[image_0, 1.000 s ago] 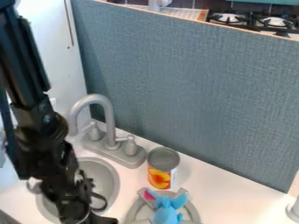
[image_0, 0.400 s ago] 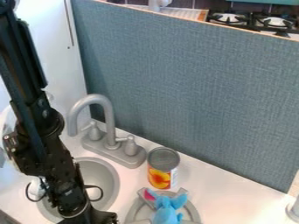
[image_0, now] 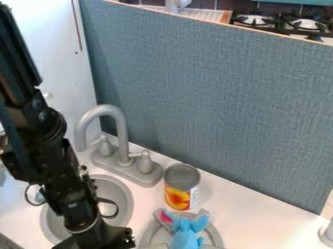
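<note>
Since the claw [image_0: 114, 240] sits on the camera's side of the can [image_0: 182, 188] and to its left, beside the sink [image_0: 121, 187], you are nearest the blue toy [image_0: 187, 236], so careful close work seems called for. Whether the claw is released, clenched or grasping anything, you cannot tell here.

The toy lies just to the camera's side of the can, on the grey burner [image_0: 155, 237]. If you go in for it, I'd judge it best to come over the burner's raised prongs, line up across the narrow body below the ears, descend slowly and squeeze gently, as it looks soft. Give the can room, since it stands upright very near and a sideways brush might tip it. Mind the cable loops [image_0: 116, 214] at the wrist too; they could snag.

The toy's ears point towards the can, spread apart, pink inside the left one as you view it. Its long axis seems to run from there towards the camera; which way it faces, you can't make out.
</note>
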`<state>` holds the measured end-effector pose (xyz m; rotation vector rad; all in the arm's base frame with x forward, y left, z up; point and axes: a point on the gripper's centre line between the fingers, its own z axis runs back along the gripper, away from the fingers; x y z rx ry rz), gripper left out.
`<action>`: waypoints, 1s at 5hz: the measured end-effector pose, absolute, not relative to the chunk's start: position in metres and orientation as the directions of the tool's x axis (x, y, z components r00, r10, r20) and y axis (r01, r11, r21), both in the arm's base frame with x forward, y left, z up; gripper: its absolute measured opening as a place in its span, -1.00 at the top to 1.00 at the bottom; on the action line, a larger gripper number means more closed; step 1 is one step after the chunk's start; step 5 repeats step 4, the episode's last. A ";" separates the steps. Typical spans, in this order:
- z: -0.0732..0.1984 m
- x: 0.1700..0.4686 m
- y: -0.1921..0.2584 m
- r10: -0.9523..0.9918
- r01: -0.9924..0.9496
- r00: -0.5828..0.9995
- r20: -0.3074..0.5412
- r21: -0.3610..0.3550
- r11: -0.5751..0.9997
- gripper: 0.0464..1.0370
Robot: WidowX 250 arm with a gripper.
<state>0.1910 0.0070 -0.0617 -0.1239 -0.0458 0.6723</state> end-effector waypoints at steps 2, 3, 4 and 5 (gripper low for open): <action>0.001 0.179 -0.035 0.471 -0.468 0.881 0.043 -0.075 0.881 -0.93; 0.008 0.181 -0.071 0.337 -0.335 0.940 0.053 -0.054 0.941 -0.93; -0.005 0.190 -0.092 0.248 -0.246 0.969 0.017 -0.065 0.967 -0.93; -0.005 0.190 -0.092 0.248 -0.246 0.969 0.017 -0.065 0.967 -0.93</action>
